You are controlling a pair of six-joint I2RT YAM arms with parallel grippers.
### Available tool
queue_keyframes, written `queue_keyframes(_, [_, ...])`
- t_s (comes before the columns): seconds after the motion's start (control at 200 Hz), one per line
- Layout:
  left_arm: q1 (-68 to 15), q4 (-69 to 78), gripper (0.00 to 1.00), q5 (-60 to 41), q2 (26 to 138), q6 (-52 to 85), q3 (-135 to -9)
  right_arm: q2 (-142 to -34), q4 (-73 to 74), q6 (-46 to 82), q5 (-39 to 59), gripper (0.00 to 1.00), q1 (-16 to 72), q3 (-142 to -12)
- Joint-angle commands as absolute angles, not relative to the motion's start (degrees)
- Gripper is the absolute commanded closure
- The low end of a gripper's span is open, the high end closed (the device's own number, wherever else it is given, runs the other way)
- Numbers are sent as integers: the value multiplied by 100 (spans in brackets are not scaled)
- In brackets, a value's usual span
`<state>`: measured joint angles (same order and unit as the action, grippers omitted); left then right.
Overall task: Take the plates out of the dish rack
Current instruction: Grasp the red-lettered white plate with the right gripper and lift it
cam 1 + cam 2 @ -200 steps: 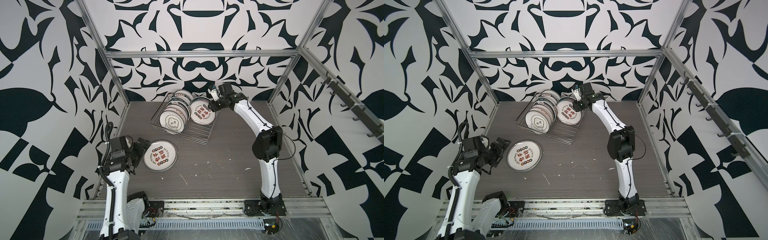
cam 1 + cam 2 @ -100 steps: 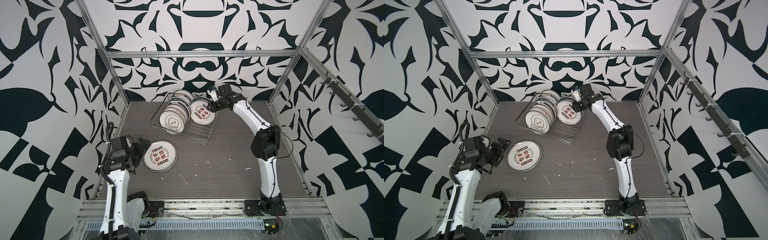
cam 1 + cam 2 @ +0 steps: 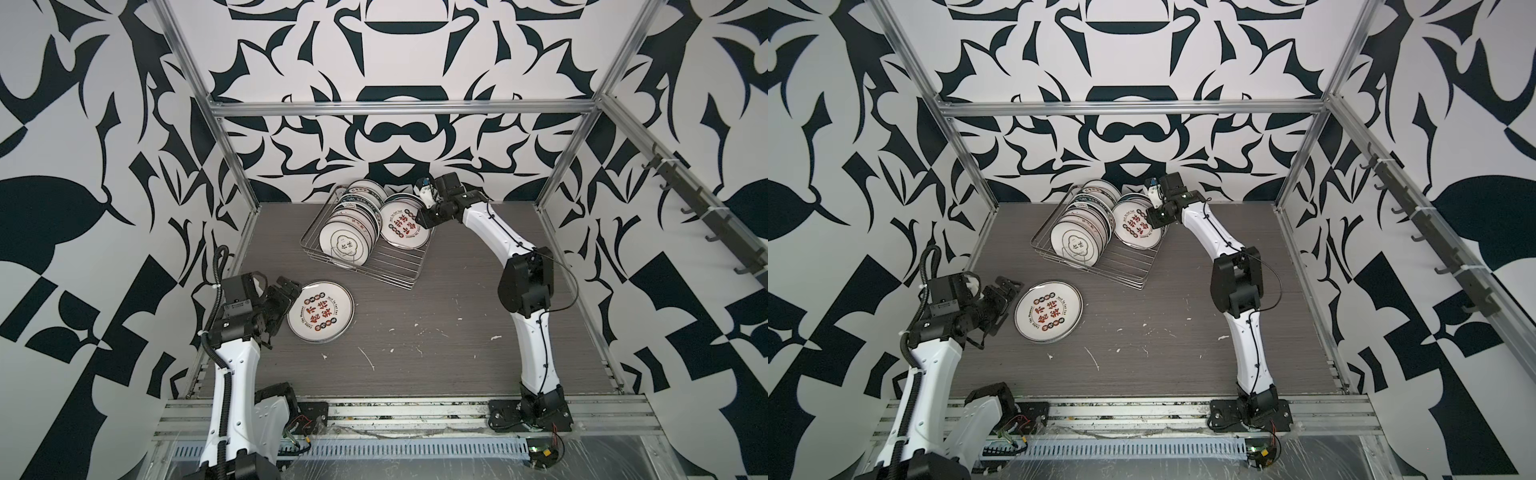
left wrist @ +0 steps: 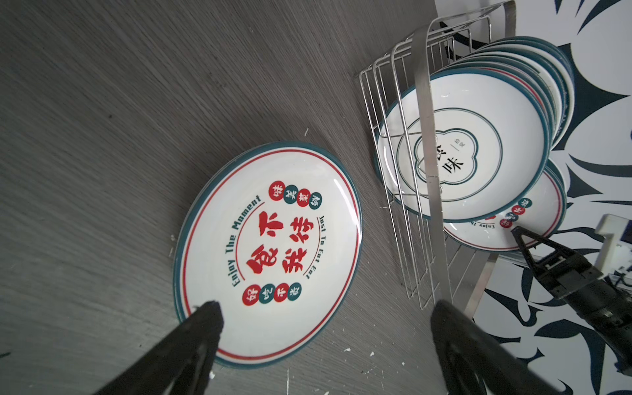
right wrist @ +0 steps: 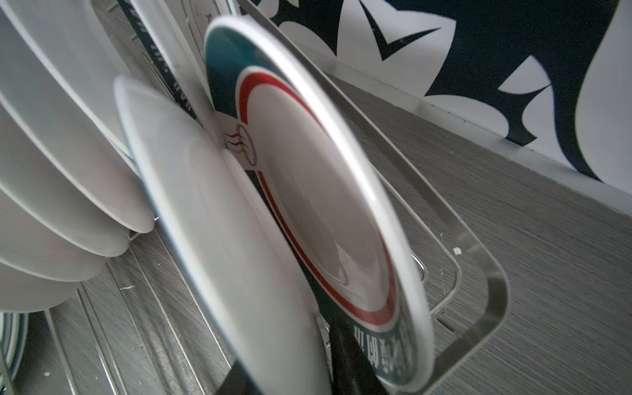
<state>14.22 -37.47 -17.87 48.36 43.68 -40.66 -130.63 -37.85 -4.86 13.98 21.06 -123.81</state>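
The dish rack stands at the back of the table with several plates upright in it. A plate with red characters leans at the rack's right end. My right gripper is closing on that plate's right edge. In the right wrist view its white back fills the gap between the two fingers, and a teal-rimmed plate stands just behind. Another plate lies flat at the front left. My left gripper hangs open beside it, holding nothing.
A row of several plates fills the rack's left side, the front one printed with a black character. White flecks dot the grey table. Patterned walls and metal frame posts close in the sides and back.
The right gripper's jaws have narrowed onto the edge of the leaning plate. The left arm and the plate lying on the table have not moved.
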Motion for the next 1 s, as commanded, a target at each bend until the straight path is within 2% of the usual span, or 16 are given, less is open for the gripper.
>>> queue_keyframes(0.0, [1411,-3771,1,-1802,4821,4348,-3977,-12998,-3725,-576,1568,71,2115,-12431])
queue_keyframes(0.46, [1407,-3606,1,-1714,4808,4372,-3781,-12787,-3442,-657,1407,99,2125,-12165])
queue_keyframes(0.995, [1406,-3149,1,-1742,4790,4476,-3489,-11704,-3699,-790,853,100,2127,-11846])
